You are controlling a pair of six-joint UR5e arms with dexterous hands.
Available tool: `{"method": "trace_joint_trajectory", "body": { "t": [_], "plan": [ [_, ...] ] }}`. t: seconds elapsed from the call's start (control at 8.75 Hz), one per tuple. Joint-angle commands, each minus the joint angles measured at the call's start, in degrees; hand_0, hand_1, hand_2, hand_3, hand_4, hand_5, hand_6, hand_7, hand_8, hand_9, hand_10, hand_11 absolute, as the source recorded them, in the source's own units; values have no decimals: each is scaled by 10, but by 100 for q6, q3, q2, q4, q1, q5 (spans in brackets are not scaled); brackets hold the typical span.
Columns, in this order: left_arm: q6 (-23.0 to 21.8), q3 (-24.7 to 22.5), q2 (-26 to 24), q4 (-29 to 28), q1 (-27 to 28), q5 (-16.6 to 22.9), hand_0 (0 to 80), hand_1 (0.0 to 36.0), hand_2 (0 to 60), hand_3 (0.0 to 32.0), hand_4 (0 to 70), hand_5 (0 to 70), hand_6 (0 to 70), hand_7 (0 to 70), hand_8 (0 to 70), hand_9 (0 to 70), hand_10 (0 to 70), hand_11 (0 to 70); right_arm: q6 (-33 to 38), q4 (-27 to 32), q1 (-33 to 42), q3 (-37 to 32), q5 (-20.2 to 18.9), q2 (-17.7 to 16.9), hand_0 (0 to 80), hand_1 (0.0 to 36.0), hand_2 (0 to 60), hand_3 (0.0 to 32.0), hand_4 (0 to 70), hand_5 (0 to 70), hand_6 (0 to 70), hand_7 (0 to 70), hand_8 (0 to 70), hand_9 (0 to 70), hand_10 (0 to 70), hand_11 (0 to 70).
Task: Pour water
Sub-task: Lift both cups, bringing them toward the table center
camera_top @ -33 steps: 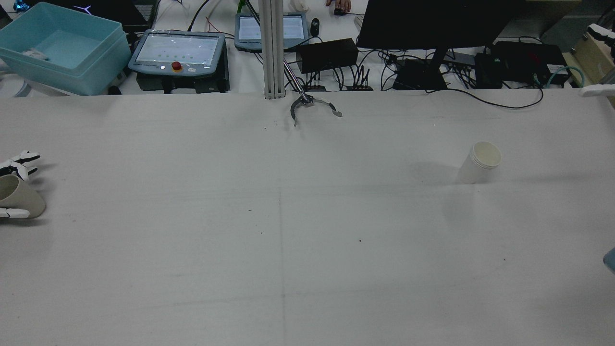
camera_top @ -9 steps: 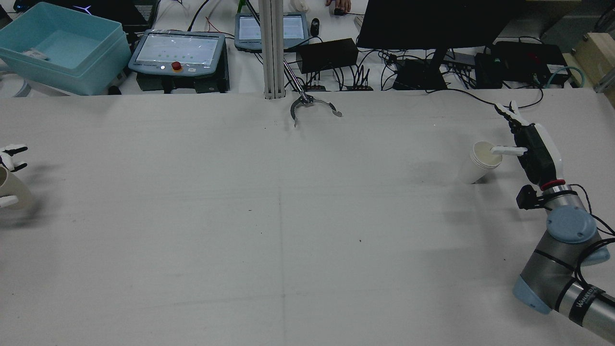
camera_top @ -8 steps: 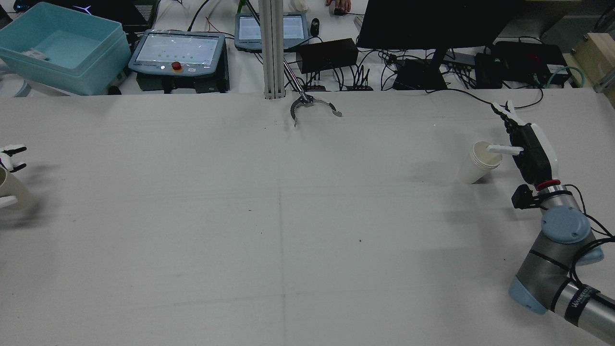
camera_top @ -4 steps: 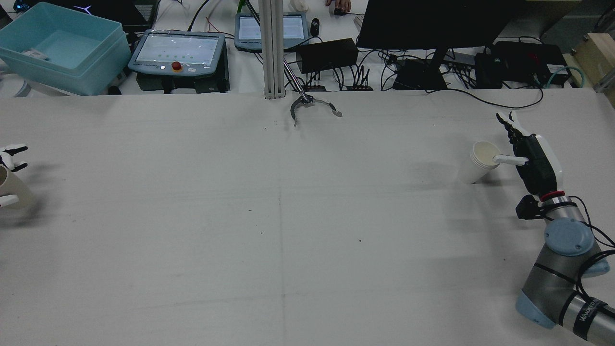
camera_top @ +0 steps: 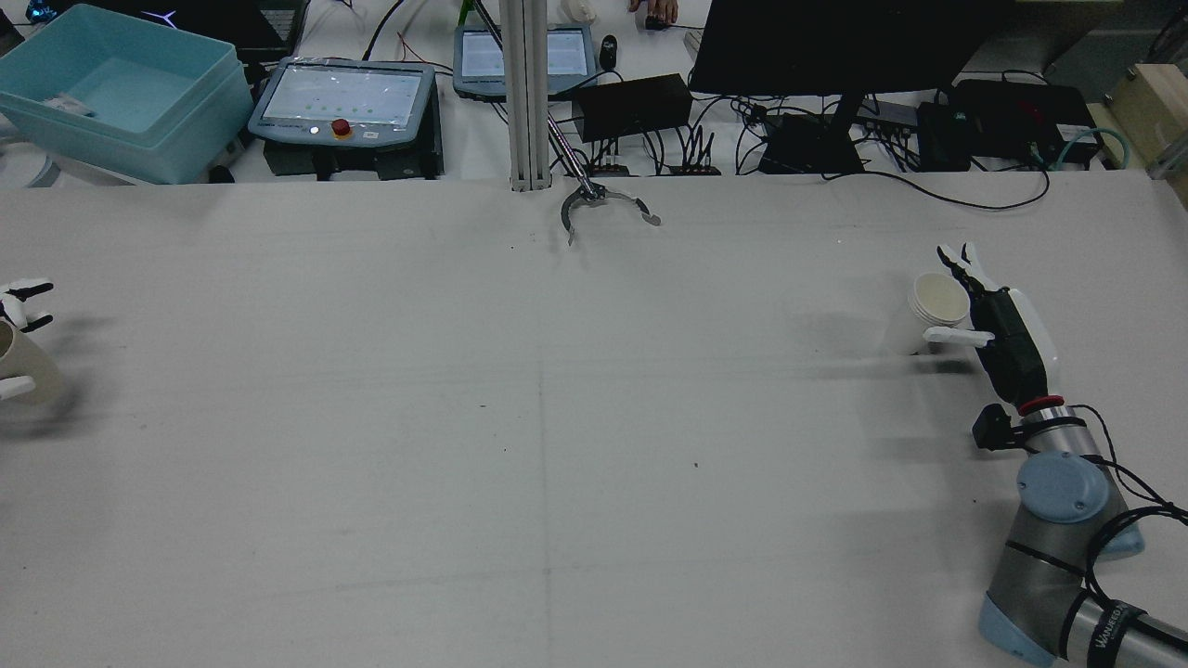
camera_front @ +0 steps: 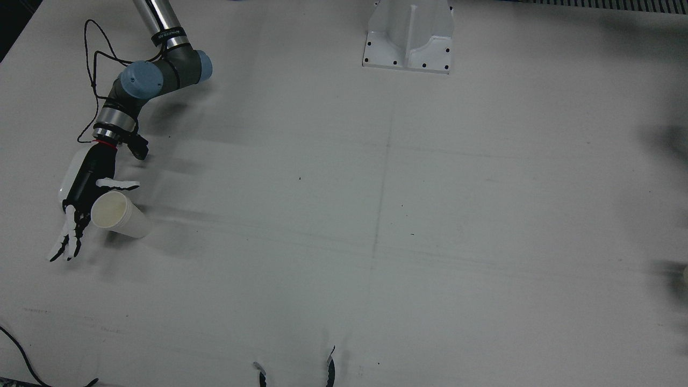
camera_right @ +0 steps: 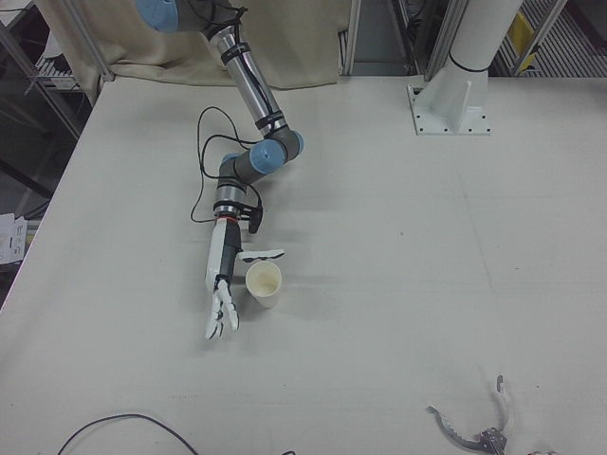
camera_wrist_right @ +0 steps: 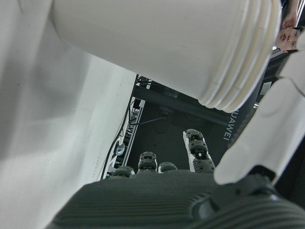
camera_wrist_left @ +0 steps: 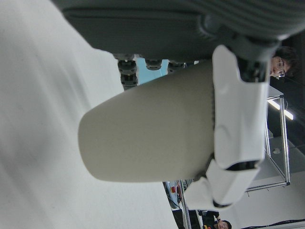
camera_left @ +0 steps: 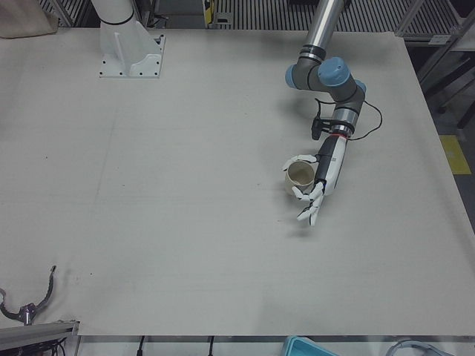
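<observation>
Two cups: beige cup (camera_left: 300,175) gripped by left hand (camera_left: 320,178); white cup (camera_front: 119,215) beside open right hand (camera_front: 80,199).

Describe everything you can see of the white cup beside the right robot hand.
The white cup looks like paper, with ridges under the rim as if several were nested. It stands upright on the table, mouth open, nothing visible inside. The right robot hand is open beside it, one finger reaching past its rim and the others stretched out along its side; whether any touch it is unclear.

Ribbed-rim white cup (camera_wrist_right: 157,43) looms above open hand (camera_wrist_right: 190,191).
</observation>
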Motion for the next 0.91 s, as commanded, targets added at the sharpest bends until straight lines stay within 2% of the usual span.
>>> {"method": "trace_joint_trajectory", "body": {
  "t": [0.0, 0.57, 0.69, 0.8],
  "plan": [
    [-8, 1, 4, 0, -32, 0, 619, 360, 600, 0, 256, 700, 30, 234, 11, 40, 86, 164, -8, -32, -186, 31, 181, 44, 477, 58, 0, 0, 79, 0, 0, 0, 46, 54, 0, 0],
    [9, 36, 4, 0, -41, 0, 602, 360, 600, 0, 249, 700, 27, 232, 11, 40, 88, 166, -272, -59, -230, 14, 172, 298, 494, 80, 0, 0, 126, 38, 0, 0, 45, 57, 0, 0],
    [1, 36, 21, 0, -41, 0, 599, 360, 600, 0, 247, 700, 24, 230, 11, 40, 88, 165, -281, -59, -230, 5, 181, 334, 508, 94, 0, 0, 153, 119, 7, 93, 64, 100, 0, 6],
    [1, 36, 56, 0, -50, -9, 597, 360, 600, 0, 245, 700, 21, 227, 12, 40, 87, 165, -272, -59, -230, 14, 181, 334, 521, 103, 0, 0, 189, 343, 118, 306, 188, 313, 67, 113]
  ]
}}
